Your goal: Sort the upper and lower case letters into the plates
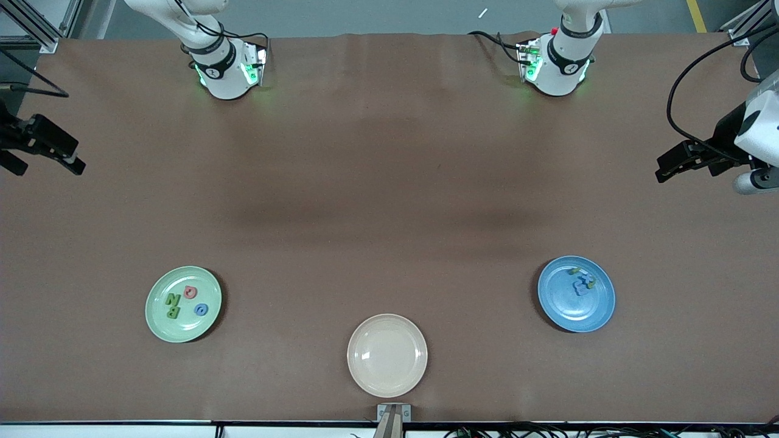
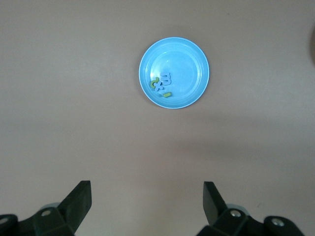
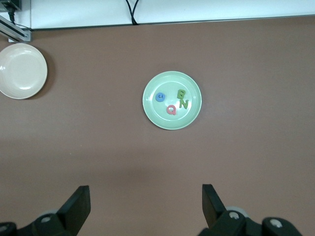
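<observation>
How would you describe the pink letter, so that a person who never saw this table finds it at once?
Look at the pale green plate, toward the right arm's end of the table. Four letters lie in it, and the pink letter is the one farthest from the front camera. It is the only pink piece, beside a green B, a green N and a blue round piece.

Green B (image 3: 181, 94), N (image 3: 184, 103), pink Q (image 3: 171, 109) on green plate (image 3: 152, 113).
</observation>
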`<state>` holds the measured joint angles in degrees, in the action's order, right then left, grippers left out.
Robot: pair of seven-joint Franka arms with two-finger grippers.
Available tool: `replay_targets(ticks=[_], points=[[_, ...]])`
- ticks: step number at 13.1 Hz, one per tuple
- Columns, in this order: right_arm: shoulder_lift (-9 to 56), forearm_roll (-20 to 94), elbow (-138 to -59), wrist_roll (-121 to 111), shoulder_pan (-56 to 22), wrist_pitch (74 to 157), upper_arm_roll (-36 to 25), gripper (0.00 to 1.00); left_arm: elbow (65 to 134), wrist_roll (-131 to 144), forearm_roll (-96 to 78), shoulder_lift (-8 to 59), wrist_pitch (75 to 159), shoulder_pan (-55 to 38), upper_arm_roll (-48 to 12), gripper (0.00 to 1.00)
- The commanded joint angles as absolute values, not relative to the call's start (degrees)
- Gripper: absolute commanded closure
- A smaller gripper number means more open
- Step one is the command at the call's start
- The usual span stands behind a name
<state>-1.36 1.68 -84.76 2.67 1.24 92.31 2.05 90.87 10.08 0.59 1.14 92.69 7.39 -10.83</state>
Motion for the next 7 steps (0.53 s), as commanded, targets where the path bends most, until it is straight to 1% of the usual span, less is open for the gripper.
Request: replay_targets(ticks=[1,4,7], points=[[-6.0,-0.2,-92.4,3.6,2.5,93.3,3.4,0.00,91.1,8.5,1.6,0.3,92.6,7.6,-11.1,0.00],[-5.6,-0.2,-96.3,3.6,2.5,93.6,3.3,0.00,90.7,8.1,1.6,0.4,92.5,7.3,-11.1,0.00],[-5.5,-0.4,-95.9,3.5,3.1,93.6,3.4,0.00,89.0,8.3,1.7,0.8,92.5,6.9,-11.2,0.00]])
